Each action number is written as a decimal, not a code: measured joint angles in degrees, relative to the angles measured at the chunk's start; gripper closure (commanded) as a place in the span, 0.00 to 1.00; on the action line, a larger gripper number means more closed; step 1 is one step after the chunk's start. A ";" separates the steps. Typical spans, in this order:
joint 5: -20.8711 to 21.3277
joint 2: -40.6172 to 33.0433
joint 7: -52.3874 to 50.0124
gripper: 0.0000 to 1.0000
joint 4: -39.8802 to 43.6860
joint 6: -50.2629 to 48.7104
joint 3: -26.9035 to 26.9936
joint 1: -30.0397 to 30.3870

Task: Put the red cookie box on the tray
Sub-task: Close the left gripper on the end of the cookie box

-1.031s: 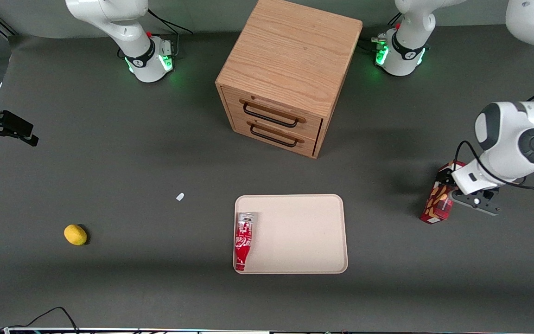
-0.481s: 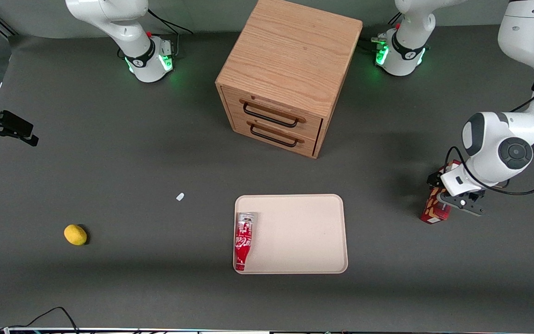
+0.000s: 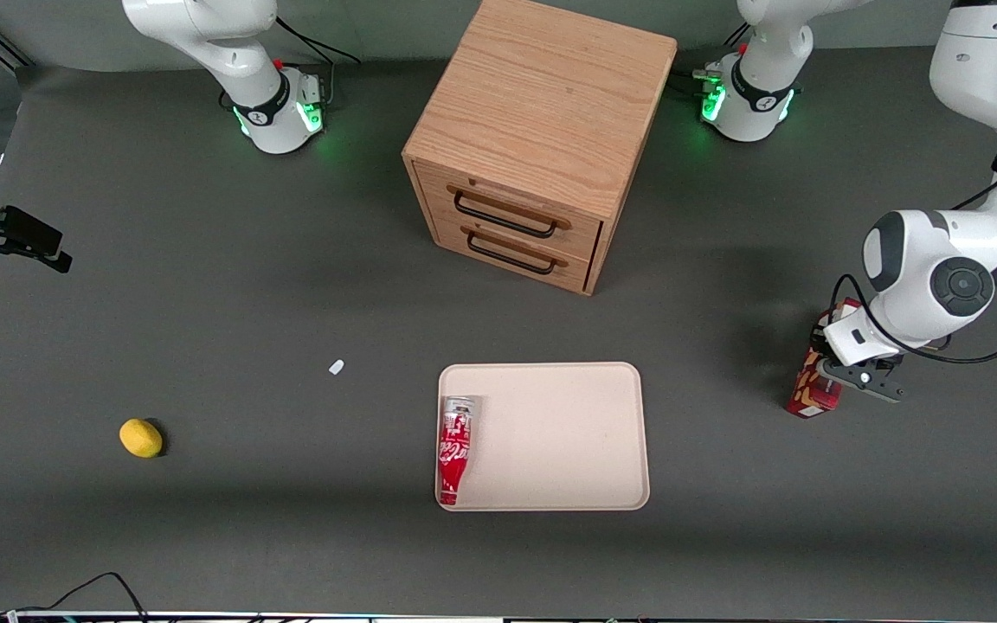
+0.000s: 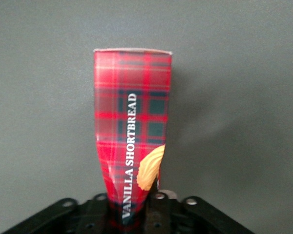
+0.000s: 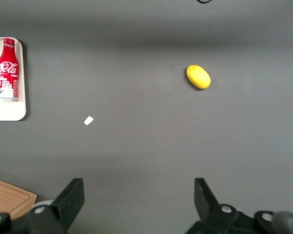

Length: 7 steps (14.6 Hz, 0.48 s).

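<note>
Cabinet (image 3: 542, 138) stands farther from cam than tray (image 3: 568, 433), which holds a Coke bottle (image 3: 453, 450) along one edge. Box (image 3: 814, 381) stands upright on worktop, well apart from tray toward working arm's end. Hand (image 3: 845, 368) sits at box top, clamped on it w/ carton pinched in. Lift straight up before traversing; set down on bare tray area, clear of bottle.

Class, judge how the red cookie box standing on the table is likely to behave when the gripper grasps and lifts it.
The red cookie box is thin carton, pinched narrow where the gripper meets it, so it probably crushes easily. Tall and slim, standing on end, it looks apt to tip if nudged. Likely light for its size.
</note>
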 measured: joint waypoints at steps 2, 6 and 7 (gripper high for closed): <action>0.00 0.00 0.00 1.00 0.02 -0.03 0.01 -0.04; -0.18 -0.38 -0.07 1.00 0.99 -0.74 0.05 -0.04; -0.37 -0.92 -0.08 1.00 1.85 -2.26 0.04 -0.04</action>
